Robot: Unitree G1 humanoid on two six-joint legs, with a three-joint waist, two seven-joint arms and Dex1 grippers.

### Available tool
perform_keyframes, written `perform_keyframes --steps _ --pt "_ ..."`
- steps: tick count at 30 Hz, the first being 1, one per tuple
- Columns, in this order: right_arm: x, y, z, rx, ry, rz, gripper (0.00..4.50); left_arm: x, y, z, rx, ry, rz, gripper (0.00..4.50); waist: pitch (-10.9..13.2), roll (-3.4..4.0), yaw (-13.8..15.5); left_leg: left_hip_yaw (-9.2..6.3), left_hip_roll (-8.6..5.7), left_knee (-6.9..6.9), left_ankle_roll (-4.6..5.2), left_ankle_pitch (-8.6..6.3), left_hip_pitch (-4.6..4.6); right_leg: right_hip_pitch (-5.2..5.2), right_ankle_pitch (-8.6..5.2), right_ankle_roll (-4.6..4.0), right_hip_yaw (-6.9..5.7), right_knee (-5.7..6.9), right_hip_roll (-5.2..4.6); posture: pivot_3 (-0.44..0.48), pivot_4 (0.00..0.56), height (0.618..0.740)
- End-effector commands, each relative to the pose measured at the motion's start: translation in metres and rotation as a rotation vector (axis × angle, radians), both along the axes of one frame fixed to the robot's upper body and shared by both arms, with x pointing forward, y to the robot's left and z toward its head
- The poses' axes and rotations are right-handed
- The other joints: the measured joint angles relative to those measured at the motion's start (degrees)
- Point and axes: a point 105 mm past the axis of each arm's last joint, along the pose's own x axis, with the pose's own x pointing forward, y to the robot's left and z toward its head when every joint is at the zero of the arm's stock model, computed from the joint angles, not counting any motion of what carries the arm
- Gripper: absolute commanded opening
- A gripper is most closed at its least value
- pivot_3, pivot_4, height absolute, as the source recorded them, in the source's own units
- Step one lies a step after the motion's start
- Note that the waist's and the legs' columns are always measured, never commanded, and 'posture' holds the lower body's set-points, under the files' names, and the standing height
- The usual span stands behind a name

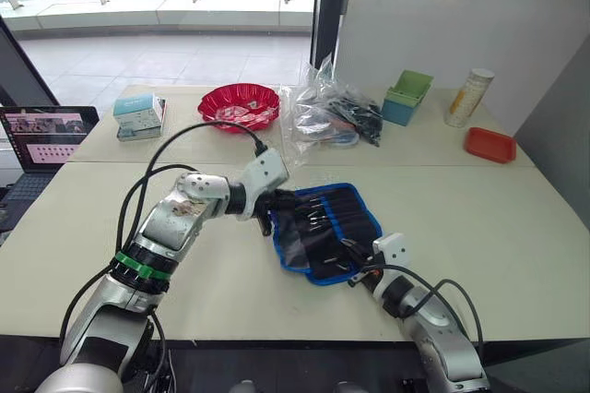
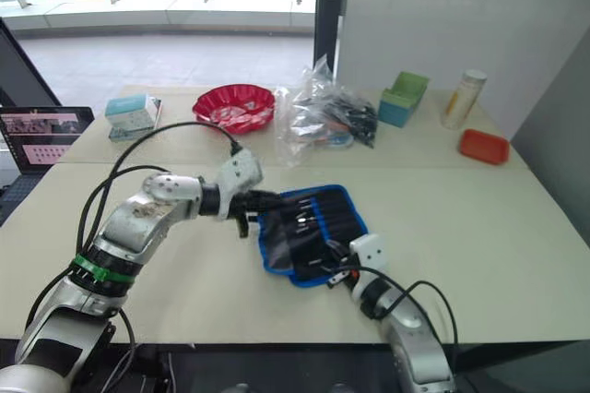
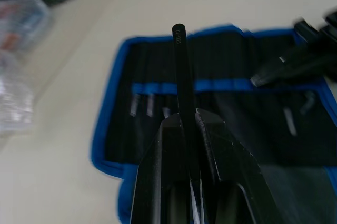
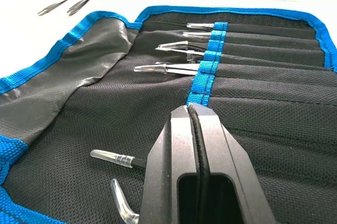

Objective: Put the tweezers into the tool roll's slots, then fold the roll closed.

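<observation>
while the left gripper (image 3: pixel 188 124) pinches slim black tweezers (image 3: pixel 181 71), the blue-edged tool roll (image 1: pixel 324 230) lies open

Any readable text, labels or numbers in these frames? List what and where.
Nothing reads clearly.
Tweezers held in the left gripper: small pale print near the end, too blurred to read.
Laptop screen: content too small.
Box and cylindrical container: any print too small.
Tool roll: no lettering visible.
</observation>
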Motion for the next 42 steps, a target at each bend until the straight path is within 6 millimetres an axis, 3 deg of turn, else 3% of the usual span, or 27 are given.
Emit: perform_keyframes --steps 1,10,19,24,42 --pt "-0.005 -0.001 -0.010 -0.012 0.032 -0.014 0.00 -0.002 -0.005 -0.003 0.059 -0.015 -0.051 0.01 0.00 0.00 0.07 0.00 0.00 0.02 0.00 0.00 -0.01 0.00 0.00 0.00 0.00 -0.05 0.00 0.000 0.150 0.740" --pt "-0.011 -0.003 -0.012 -0.018 0.034 -0.037 0.00 0.008 -0.007 -0.024 0.145 0.025 -0.032 0.01 0.01 0.01 0.27 -0.02 -0.01 0.05 0.04 -0.02 -0.04 0.03 0.00 0.00 0.00 -0.23 0.00 0.000 0.150 0.740" --pt "-0.011 -0.003 -0.011 -0.018 0.029 -0.042 0.00 0.007 -0.024 -0.031 0.122 0.113 -0.037 0.01 0.01 0.00 0.39 -0.02 -0.03 0.10 0.05 -0.02 -0.06 0.04 0.00 0.00 -0.01 -0.23 -0.01 0.000 0.150 0.740" --pt "-0.011 -0.004 -0.012 -0.022 0.030 -0.043 0.00 0.017 -0.032 -0.029 0.082 0.100 0.011 0.01 0.01 0.00 0.66 -0.04 -0.05 0.14 0.06 -0.03 -0.06 0.06 0.00 0.00 -0.01 -0.21 -0.02 0.000 0.150 0.740" --pt "-0.013 -0.004 -0.017 -0.039 0.058 -0.033 0.00 0.028 -0.103 -0.042 0.006 0.035 -0.090 0.01 0.00 -0.01 1.34 0.02 -0.06 0.54 0.24 -0.13 -0.22 0.06 0.00 0.00 -0.04 -0.15 -0.01 0.000 0.150 0.740"
